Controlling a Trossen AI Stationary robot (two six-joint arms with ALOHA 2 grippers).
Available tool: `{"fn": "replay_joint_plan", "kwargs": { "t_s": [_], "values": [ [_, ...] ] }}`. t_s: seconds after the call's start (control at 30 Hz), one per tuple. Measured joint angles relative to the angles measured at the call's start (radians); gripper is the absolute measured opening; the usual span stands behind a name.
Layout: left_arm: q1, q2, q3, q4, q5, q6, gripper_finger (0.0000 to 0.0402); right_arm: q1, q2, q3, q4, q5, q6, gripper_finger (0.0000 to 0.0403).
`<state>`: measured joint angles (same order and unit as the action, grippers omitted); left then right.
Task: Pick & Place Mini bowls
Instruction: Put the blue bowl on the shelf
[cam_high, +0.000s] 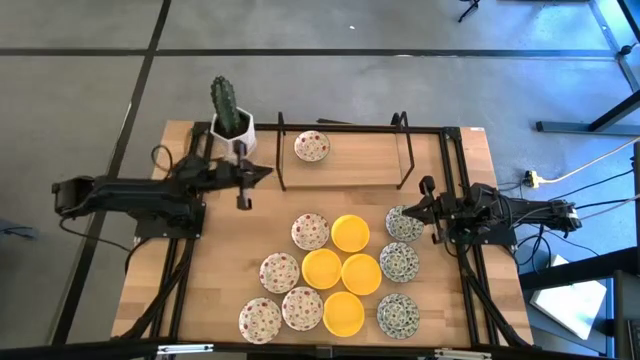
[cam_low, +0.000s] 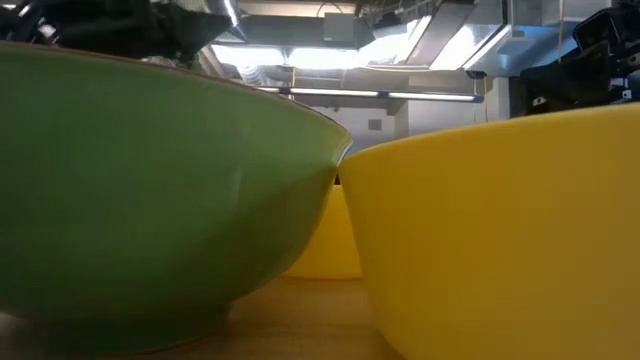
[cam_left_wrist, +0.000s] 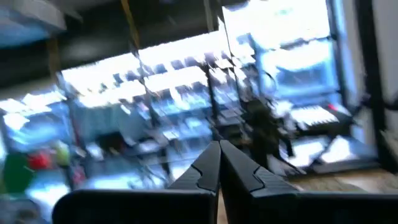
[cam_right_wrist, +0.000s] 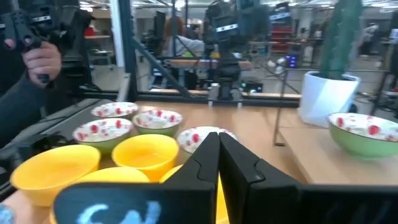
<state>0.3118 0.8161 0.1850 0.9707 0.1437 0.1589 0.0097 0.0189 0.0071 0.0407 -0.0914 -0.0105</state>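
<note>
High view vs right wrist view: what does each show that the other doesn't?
Only the high view: the left gripper, shut, beside the cactus pot, the right gripper from outside, and three grey-green bowls. Only the right wrist view: a person's hand in the room behind. Both: the yellow bowls, the red-speck bowls, and one red-speck bowl on the raised shelf.

In the low view, a green-sided mini bowl (cam_low: 150, 200) and a yellow mini bowl (cam_low: 500, 230) fill the picture, both cut off at its edges and hiding the counter behind. The left wrist view is motion-blurred, its background still readable as a room with bright windows.
</note>
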Motion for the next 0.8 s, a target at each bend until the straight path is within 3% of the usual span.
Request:
{"fn": "replay_joint_plan", "kwargs": {
  "t_s": [0.17, 0.47, 0.67, 0.8],
  "values": [
    [0.035, -0.007, -0.055, 0.091, 0.013, -0.028, 0.0002, 0.000, 0.000, 0.000, -0.009, 0.002, 0.007, 0.0012],
    [0.080, 0.013, -0.068, -0.163, 0.026, -0.045, 0.0002, 0.000, 0.000, 0.000, 0.009, 0.013, -0.040, 0.0012],
    [0.063, 0.051, -0.105, 0.081, 0.061, 0.020, 0.0003, 0.000, 0.000, 0.000, 0.063, 0.021, -0.042, 0.0012],
    [0.063, 0.052, -0.105, 0.140, 0.061, 0.010, 0.0001, 0.000, 0.000, 0.000, 0.073, 0.021, -0.050, 0.0012]
  ]
}}
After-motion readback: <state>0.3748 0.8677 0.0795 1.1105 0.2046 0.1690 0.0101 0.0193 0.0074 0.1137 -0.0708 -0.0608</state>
